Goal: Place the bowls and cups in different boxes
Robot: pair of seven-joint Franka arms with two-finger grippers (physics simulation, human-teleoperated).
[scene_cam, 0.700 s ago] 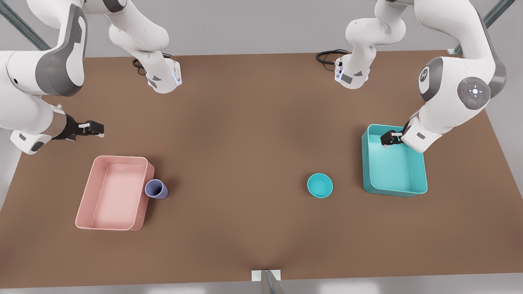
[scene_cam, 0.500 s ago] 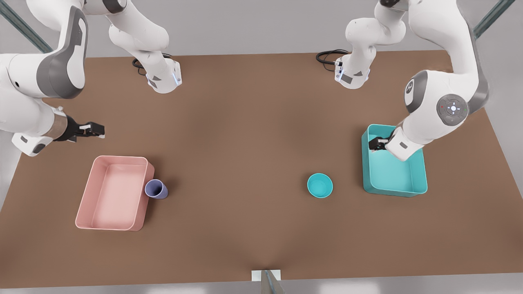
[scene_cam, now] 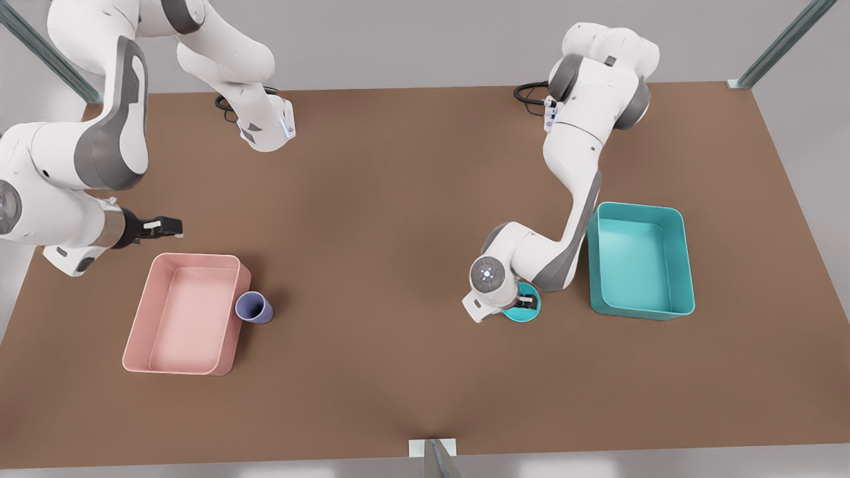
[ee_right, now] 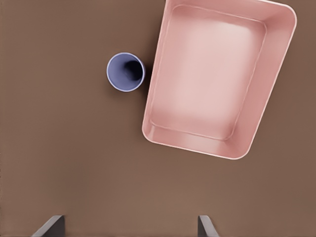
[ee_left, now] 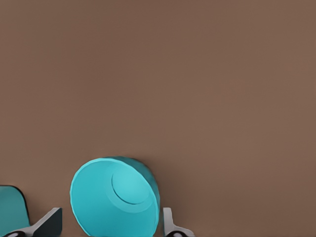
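Observation:
The teal bowl (scene_cam: 522, 317) rests on the brown table, a little to the front view's left of the teal box (scene_cam: 641, 311). My left gripper (scene_cam: 528, 303) is low over the bowl, partly covering it. In the left wrist view the bowl (ee_left: 116, 197) lies between the spread fingers of the left gripper (ee_left: 112, 213), which is open. The lavender cup (scene_cam: 253, 308) stands upright against the pink box (scene_cam: 192, 257). My right gripper (scene_cam: 174, 228) hovers open beyond the pink box's far edge. From the right wrist view I see the cup (ee_right: 126, 72) beside the pink box (ee_right: 212, 74), both well apart from the right gripper (ee_right: 131, 219).
Both arm bases (scene_cam: 265, 129) stand at the table's far edge with black cables (scene_cam: 531, 91). A corner of the teal box (ee_left: 10, 207) shows beside one left finger. Bare tabletop (scene_cam: 385, 265) separates the two boxes.
The left arm swung from above the teal box toward the front view's left and came down around the bowl. The right gripper drifted slightly nearer the pink box.

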